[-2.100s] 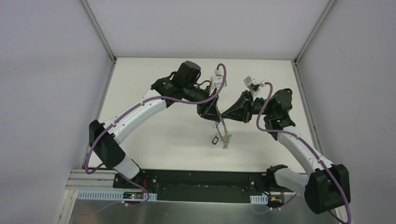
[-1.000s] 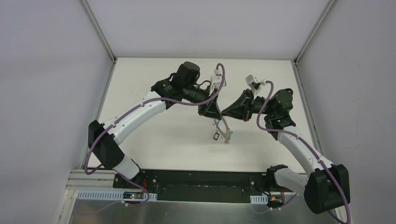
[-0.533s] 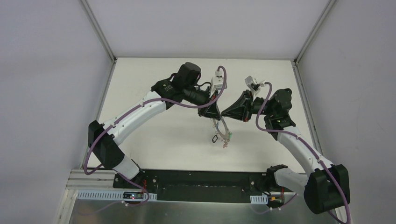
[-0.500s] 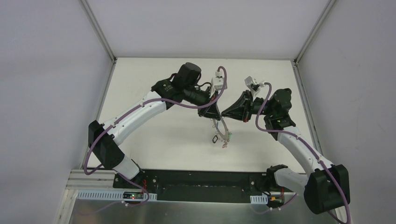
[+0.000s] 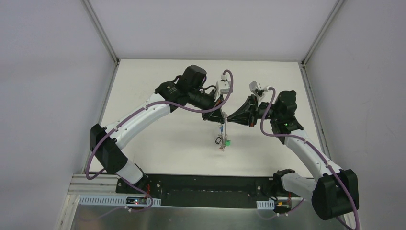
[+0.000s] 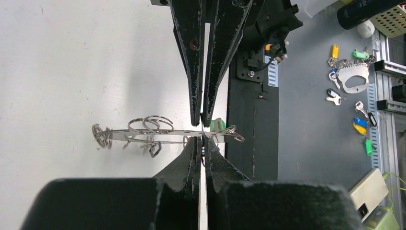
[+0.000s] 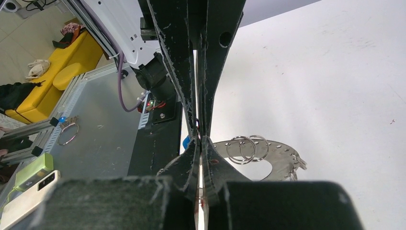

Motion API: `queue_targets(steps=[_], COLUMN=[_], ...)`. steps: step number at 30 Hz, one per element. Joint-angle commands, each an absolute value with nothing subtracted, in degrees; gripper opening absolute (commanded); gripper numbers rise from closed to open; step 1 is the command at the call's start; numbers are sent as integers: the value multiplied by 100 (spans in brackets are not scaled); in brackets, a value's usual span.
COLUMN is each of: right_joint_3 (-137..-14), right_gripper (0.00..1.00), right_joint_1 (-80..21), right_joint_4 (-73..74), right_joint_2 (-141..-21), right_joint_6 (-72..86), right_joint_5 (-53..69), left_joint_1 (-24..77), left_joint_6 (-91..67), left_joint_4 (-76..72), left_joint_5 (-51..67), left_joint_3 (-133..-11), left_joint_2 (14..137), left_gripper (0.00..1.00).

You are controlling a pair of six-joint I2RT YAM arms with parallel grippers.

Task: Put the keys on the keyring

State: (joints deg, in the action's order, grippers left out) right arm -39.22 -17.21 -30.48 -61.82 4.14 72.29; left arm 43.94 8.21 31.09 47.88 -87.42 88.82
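Though keyring shows edge-on, keys mostly hidden, barely discernible

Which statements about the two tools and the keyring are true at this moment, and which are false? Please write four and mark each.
1. The left tool and the right tool are both shut. True.
2. The keyring lies flat on the table. False: it stands on edge, held up at the tool tips.
3. The two tools meet tip to tip. True.
4. No coloured tag shows at the keyring. False: a green tag sits right beside it.
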Motion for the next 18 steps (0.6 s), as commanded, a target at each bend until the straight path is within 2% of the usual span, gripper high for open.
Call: queue_targets(steps=[1,5,18], right_joint_3=[-4086,-4091,-4124], right_gripper=[0,3,38], right_joint_1=[-1627,-1630,-1630], right_joint_4=[-2972,-2950,-2919], right_joint_2=[-6067,-6047,-6012], right_joint_6=[220,227,271], right_joint_5=[7419,7402,7420], left_joint_1=[4383,4417,4566], left_joint_6=[932,998,1333], left_joint_4=[3292,3356,3843], left_joint_5=[4831,4800,4733], left_joint_3=[-9037,-9038,-9215], left_joint_2=[8560,8586,8745], left_gripper=[0,0,0])
